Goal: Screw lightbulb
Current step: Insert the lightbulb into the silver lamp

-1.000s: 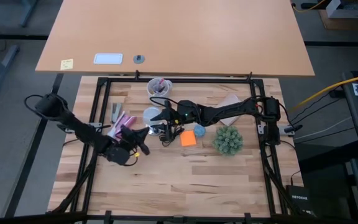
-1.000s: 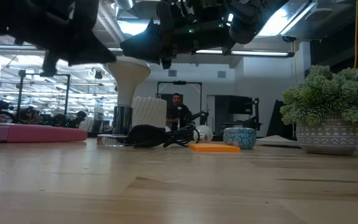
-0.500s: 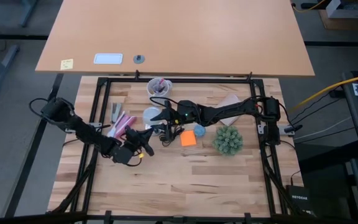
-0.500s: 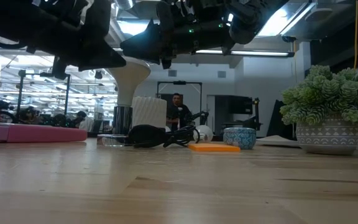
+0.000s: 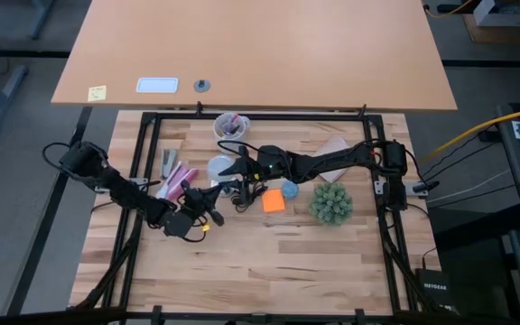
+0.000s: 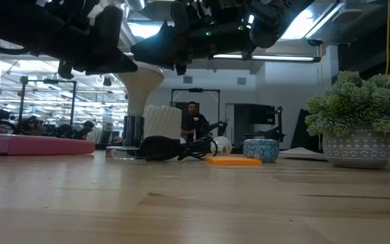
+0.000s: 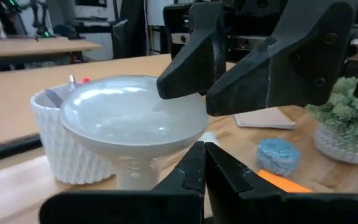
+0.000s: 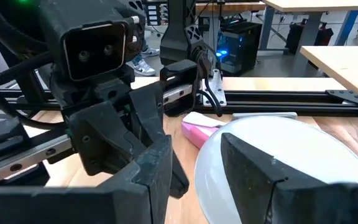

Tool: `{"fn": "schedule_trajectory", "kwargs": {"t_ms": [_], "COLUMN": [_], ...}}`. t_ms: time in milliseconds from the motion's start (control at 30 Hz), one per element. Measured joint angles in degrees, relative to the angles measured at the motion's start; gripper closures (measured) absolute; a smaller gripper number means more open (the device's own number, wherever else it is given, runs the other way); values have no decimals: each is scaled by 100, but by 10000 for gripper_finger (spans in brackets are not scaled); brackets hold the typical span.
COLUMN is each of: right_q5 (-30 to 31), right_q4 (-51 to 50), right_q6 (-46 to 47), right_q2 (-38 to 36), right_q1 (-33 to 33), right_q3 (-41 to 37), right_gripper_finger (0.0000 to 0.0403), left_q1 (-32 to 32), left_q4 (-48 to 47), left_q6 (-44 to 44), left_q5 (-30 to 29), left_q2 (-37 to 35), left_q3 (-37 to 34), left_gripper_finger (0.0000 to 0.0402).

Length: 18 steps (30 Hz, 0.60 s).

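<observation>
From above, the lightbulb (image 5: 220,167) stands on the tabletop (image 5: 269,262) near the pen cup (image 5: 231,125). The right gripper (image 5: 231,169) hovers at its dome with jaws partly open, and the left gripper (image 5: 213,197) is just beside, jaws closed on nothing.

In the low view, the bulb stands upright, dome uppermost, beneath both grippers.

The left wrist view shows the closed fingers (image 7: 194,168) near the bulb's neck.

A robotics lab — framed workbench (image 5: 242,253), equipment racks behind.
</observation>
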Motion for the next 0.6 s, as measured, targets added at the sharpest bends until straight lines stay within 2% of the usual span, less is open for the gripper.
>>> {"fn": "schedule_trajectory", "kwargs": {"t_ms": [467,600], "right_q5": [0,-2], "right_q4": [-21,-33], "right_q6": [-2,-2], "right_q2": [0,-2], "right_q1": [-7,-4], "right_q3": [7,7], "right_gripper_finger": [260,260], "left_q1": [-1,0], "left_q4": [-12,-17], "left_q6": [207,256], "left_q5": [-1328,-1365], "left_q2": [-2,-4], "left_q3": [1,1], "left_gripper_finger": [402,401]}}
